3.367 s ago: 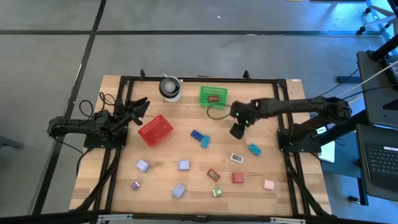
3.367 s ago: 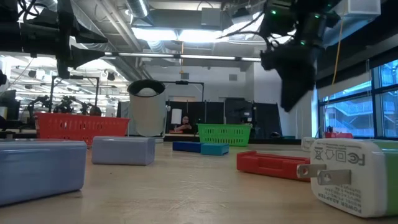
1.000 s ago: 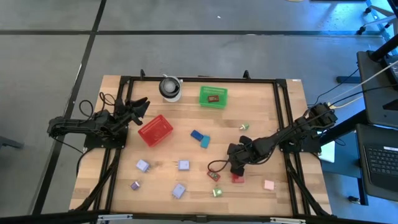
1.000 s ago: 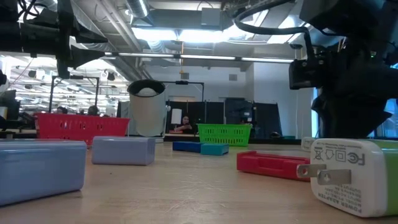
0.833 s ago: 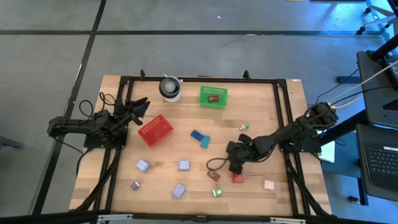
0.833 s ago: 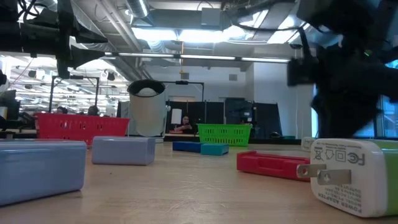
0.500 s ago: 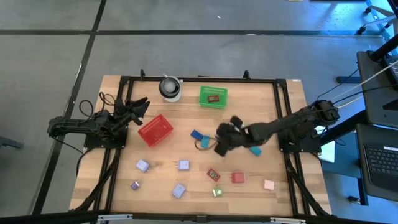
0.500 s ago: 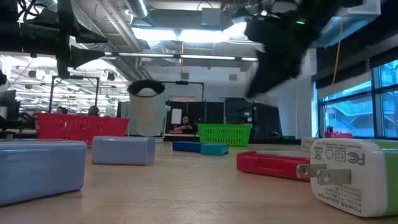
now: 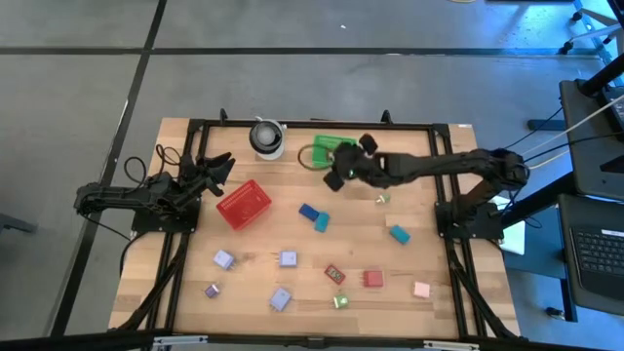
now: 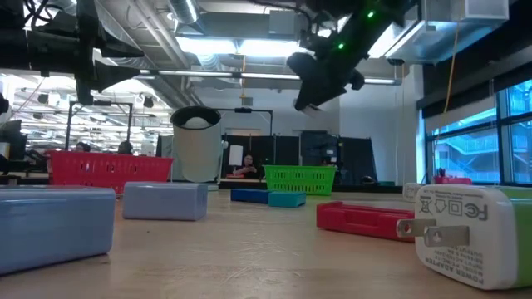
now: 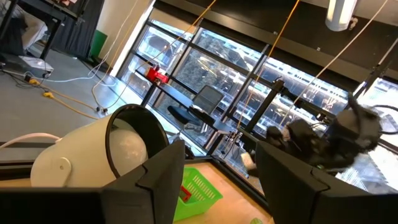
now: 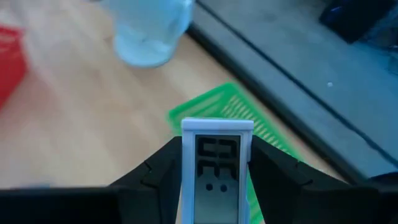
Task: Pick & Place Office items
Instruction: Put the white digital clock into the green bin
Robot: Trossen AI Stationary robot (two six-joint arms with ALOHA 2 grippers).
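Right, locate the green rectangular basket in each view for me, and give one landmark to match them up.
High view: green basket at the table's far edge, partly under the right gripper.
Low view: mid-picture, far across the table.
Left wrist view: near the bottom, between the left gripper's fingers.
Right wrist view: behind the held white charger, centre.
Shared landmark: the white cup beside the basket, visible in all four views.

Even overhead light, with blur wherever the right arm moves

Ceiling strip lights [image 10: 249, 47] glare in the low view; the nearest white plug block [image 10: 470, 234] looms soft and oversized. The right wrist view is smeared, the white cup [image 12: 151, 28] and green basket [image 12: 249, 118] blurred. The desk [image 9: 292, 210] shows faint shadows.
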